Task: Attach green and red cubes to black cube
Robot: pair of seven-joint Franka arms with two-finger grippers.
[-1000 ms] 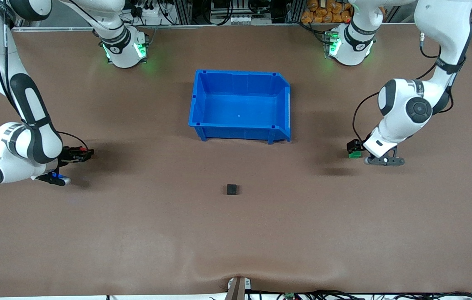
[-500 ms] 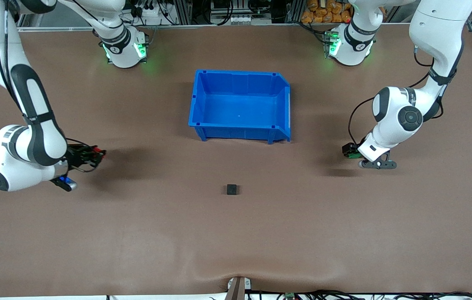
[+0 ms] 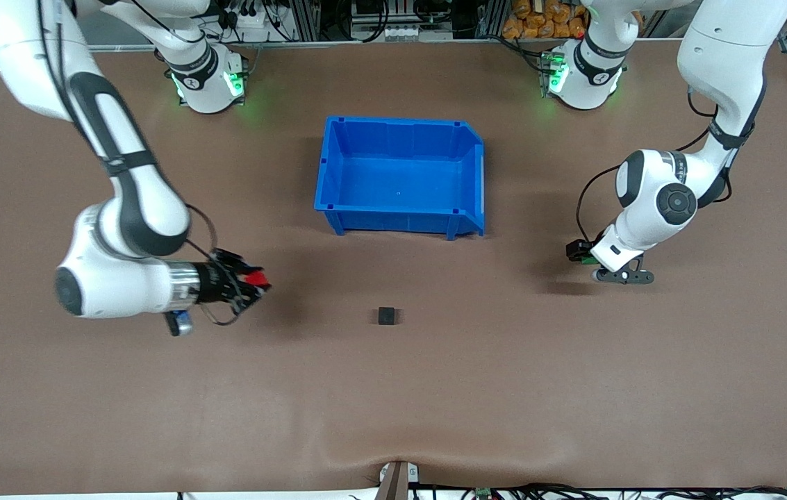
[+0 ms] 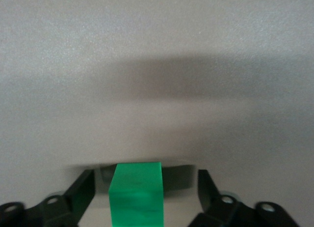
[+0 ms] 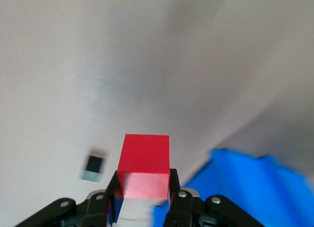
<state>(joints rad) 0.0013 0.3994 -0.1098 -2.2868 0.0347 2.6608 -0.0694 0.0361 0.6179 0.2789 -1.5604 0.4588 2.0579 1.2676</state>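
Note:
The black cube (image 3: 386, 316) sits on the table nearer to the front camera than the blue bin; it also shows in the right wrist view (image 5: 94, 167). My right gripper (image 3: 256, 282) is shut on the red cube (image 3: 260, 279) and holds it above the table, toward the right arm's end from the black cube. In the right wrist view the fingers clamp the red cube (image 5: 145, 163) on both sides. My left gripper (image 3: 581, 254) is low at the left arm's end, open, its fingers (image 4: 81, 195) spread on either side of the green cube (image 4: 136, 195), with gaps on both sides.
The open blue bin (image 3: 400, 221) stands at the table's middle, farther from the front camera than the black cube; its corner shows in the right wrist view (image 5: 255, 187). Bare brown table lies around the black cube.
My right gripper has carried the red cube a long way toward the black cube. My left arm has lowered and shifted slightly toward the middle, around the green cube.

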